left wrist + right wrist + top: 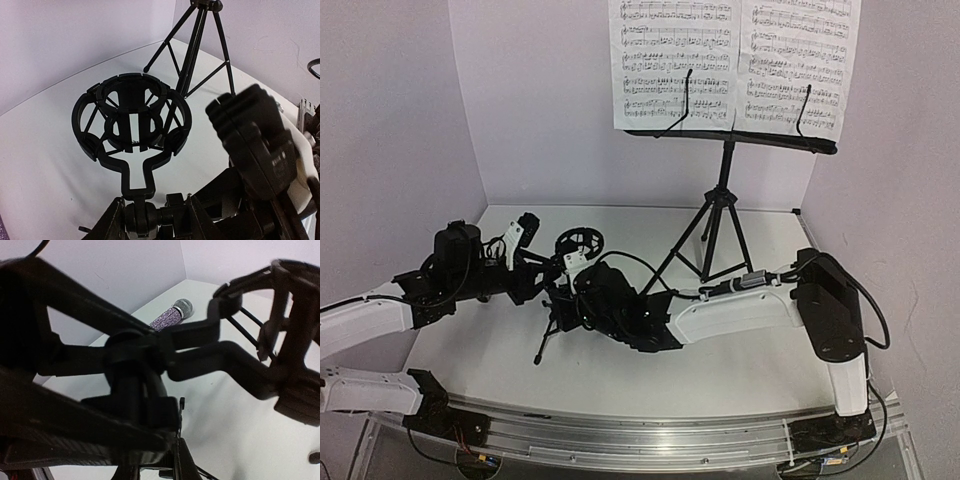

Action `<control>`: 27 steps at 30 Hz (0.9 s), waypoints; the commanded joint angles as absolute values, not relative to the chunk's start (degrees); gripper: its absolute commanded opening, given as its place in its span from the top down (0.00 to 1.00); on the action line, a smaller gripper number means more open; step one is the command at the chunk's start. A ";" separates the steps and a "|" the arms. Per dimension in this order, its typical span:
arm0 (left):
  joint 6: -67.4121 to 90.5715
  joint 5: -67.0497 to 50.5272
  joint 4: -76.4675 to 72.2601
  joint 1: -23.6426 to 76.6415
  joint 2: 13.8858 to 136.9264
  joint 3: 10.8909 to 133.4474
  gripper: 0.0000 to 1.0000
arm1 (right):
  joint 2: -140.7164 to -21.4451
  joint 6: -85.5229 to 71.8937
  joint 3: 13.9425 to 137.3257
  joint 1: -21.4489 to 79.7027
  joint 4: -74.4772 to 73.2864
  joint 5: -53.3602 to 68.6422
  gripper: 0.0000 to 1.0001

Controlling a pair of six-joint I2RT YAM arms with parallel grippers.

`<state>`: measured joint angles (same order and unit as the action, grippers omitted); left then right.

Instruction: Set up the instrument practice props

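The tall black music stand stands at the back right, its tray holding two sheet-music pages. The small black mic stand is held between my grippers, left of mid-table, its ring holder tilted up. My left gripper is shut on the swivel joint under the ring holder; the joint sits between its fingers in the left wrist view. My right gripper is shut on the stand's post. The glittery purple microphone lies on the table by the wall, hidden in the top view.
White walls enclose the table on the left, back and right. The music stand's tripod legs spread just behind the mic stand. The right arm's black wrist crowds the right of the left wrist view. A metal rail runs along the near edge.
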<state>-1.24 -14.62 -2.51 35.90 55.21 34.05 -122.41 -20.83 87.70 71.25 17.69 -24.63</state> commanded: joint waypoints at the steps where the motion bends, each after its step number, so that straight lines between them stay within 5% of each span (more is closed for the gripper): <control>1: -4.54 -20.04 -3.25 35.51 54.53 43.71 1.00 | -121.25 -5.81 88.00 71.81 12.39 -30.15 1.00; 9: -2.11 -27.34 0.59 34.98 54.25 47.35 1.00 | -122.31 -1.74 89.60 71.93 9.98 -29.21 1.00; 17: -3.23 -25.96 2.62 34.55 56.98 45.88 1.00 | -126.26 21.60 93.47 74.24 8.85 -44.48 1.00; 27: -4.98 -25.40 4.44 33.85 57.30 46.69 1.00 | -123.15 23.38 87.19 74.28 13.66 -37.08 0.92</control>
